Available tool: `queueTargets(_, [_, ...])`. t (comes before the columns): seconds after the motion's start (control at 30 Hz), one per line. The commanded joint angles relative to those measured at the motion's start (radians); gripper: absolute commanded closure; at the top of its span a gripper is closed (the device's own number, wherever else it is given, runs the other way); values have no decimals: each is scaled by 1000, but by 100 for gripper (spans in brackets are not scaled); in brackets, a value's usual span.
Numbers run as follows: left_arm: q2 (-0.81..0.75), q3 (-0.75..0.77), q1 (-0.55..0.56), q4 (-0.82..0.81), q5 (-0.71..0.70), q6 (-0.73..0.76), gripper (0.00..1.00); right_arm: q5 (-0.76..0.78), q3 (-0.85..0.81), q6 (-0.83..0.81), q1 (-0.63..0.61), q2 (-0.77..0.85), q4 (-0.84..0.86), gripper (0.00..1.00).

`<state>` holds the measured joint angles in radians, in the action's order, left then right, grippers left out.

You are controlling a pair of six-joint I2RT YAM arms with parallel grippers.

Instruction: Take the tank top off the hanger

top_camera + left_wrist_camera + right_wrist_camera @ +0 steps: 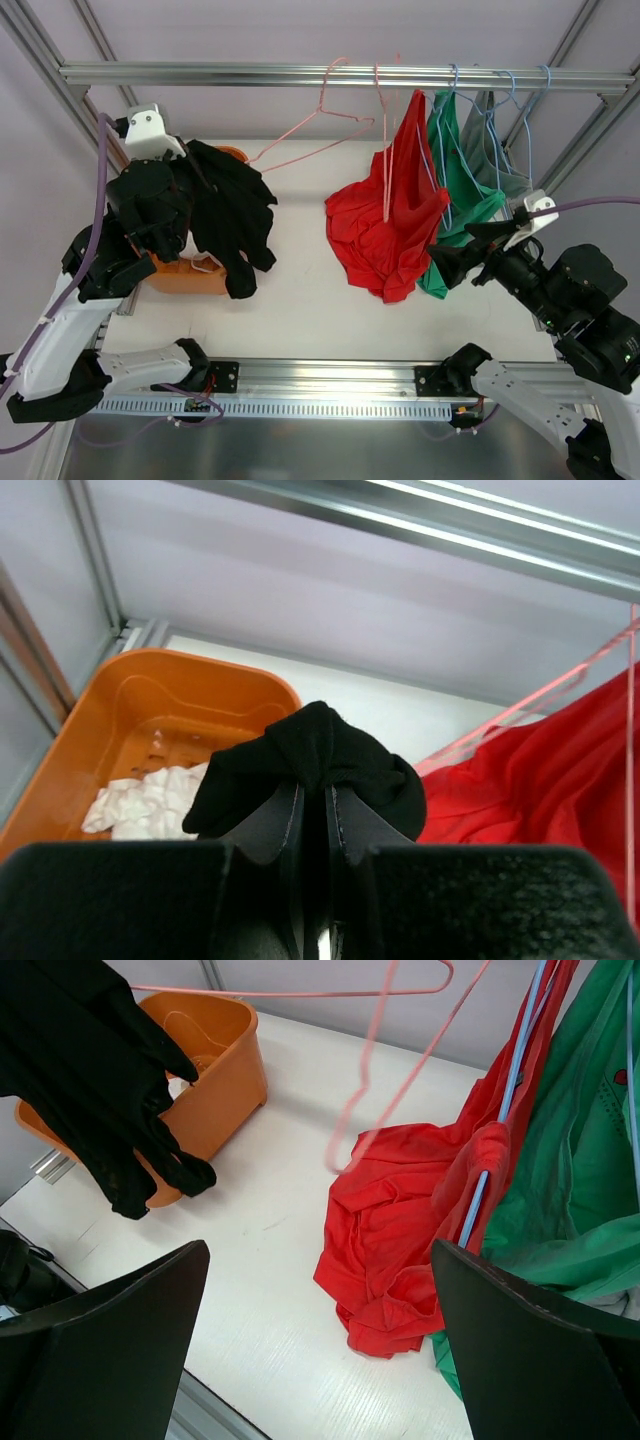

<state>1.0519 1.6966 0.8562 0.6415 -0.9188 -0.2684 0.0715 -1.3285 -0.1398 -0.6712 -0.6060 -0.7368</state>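
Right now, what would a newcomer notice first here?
The black tank top dangling from the left pincer, beside the orange bin at the left. Next, the red garment hanging from the rail at centre, its lower part heaped on the white table.

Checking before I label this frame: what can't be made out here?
- Top view: orange basket contents, covered by the left arm and black tank top.
- Top view: grey garment, mostly behind the green top.
- Right wrist: pink hanger, blurred.
- Left wrist: tank top's lower part, hidden behind left gripper.
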Motion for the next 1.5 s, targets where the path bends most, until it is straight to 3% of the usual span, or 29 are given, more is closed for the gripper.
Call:
queueTargets(0.0, [-23, -18, -46, -5, -71, 40, 100, 8, -20, -14, -1, -18, 65, 1])
queueTargets(0.33, [80, 375, -80, -12, -181, 259, 100, -32, -38, 0, -1, -61, 88, 1])
queueTargets(0.57, [174, 471, -201, -46, -137, 347, 100, -50, -41, 6, -2, -75, 100, 1])
queueTargets(0.8, [316, 468, -437, -49, 113, 276, 100, -56, -41, 8, -2, -86, 103, 1])
queueTargets(0.87, [329, 410, -465, -51, 136, 241, 100, -56, -37, 8, -2, -84, 103, 1])
queueTargets(1.0, [310, 180, -620, -52, 340, 50, 100, -49, -31, 11, -1, -90, 100, 1])
queueTargets(1.07, [293, 106, -638, -54, 359, 6, 99, -20, -40, 9, -2, -104, 99, 1])
queueTargets(1.1, [269, 39, -643, -54, 360, -23, 70, -3, -50, 9, -1, -113, 80, 1])
queueTargets(1.17, [235, -15, -641, -54, 351, -52, 41, 79, -124, 6, -1, -173, 36, 0])
queueTargets(1.23, [171, -77, -641, -49, 379, -77, 2, 128, -190, -32, 4, -224, -33, 0])
queueTargets(1.33, [59, -144, -641, -37, 445, -98, 1, 149, -343, -79, 51, -342, -108, 1])
queueTargets(1.47, [-107, -245, -641, -16, 697, -120, 1, 33, -510, -96, 214, -510, -191, 1])
